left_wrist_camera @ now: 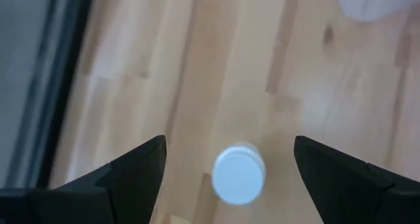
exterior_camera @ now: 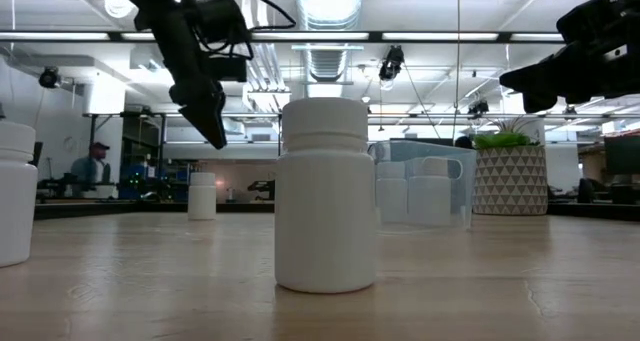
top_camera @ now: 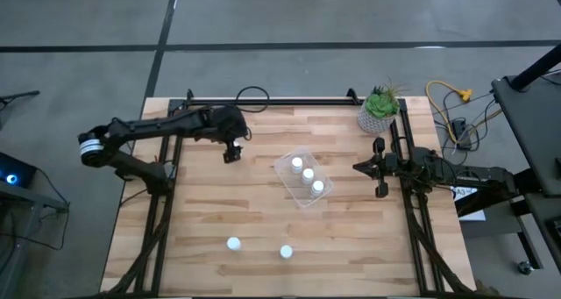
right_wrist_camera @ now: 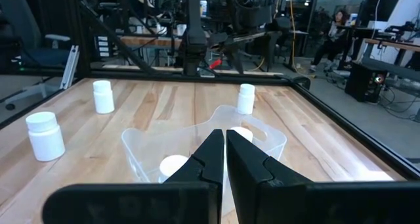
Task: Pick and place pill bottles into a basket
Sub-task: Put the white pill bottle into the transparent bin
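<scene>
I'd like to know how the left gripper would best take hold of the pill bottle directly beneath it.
Probably straight down from above. The pill bottle stands upright on the table, cap up, below the left gripper's open fingers. Closing on its round side wall just under the cap should work from any side, and nothing crowds it.

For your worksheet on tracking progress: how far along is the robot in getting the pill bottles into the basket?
Done: three small white capped pill bottles stand inside the clear plastic rectangular basket.
In hand: nothing is gripped. The left gripper hangs open directly above a fourth bottle, apparently about to pick it. The right gripper waits shut beside the basket.
Left: that bottle plus two near the table's front edge.
</scene>
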{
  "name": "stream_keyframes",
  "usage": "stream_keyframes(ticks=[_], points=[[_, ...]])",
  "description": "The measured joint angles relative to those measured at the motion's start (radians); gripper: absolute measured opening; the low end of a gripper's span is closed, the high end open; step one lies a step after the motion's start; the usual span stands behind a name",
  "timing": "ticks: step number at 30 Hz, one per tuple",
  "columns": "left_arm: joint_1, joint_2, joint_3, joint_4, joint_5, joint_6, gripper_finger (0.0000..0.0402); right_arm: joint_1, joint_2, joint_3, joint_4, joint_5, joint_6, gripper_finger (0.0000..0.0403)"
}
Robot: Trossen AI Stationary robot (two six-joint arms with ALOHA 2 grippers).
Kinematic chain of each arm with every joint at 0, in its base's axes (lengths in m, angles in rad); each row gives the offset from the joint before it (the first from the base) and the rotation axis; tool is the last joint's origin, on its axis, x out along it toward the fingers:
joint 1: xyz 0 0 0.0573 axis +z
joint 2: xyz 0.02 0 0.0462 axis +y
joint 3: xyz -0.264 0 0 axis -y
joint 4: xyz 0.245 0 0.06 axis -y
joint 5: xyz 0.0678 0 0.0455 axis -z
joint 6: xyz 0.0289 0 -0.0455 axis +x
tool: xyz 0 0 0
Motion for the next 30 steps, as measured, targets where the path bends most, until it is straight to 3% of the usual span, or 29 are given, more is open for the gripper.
stream_keyframes(ticks=[4, 15, 30], points=[[0.001, 0.048, 0.006, -0.011, 0.057, 0.000, 0.0315, 0.000, 0.000, 0.000, 0.000, 0.000, 0.001, 0.0009], [0.042, 0.143, 0.004, -0.071, 0.070, 0.001, 0.0315, 0.000, 0.000, 0.000, 0.000, 0.000, 0.000, 0.0009], [0.063, 0.145, -0.006, -0.070, 0.165, 0.003, 0.0315, 0.000, 0.000, 0.000, 0.000, 0.000, 0.002, 0.0009]])
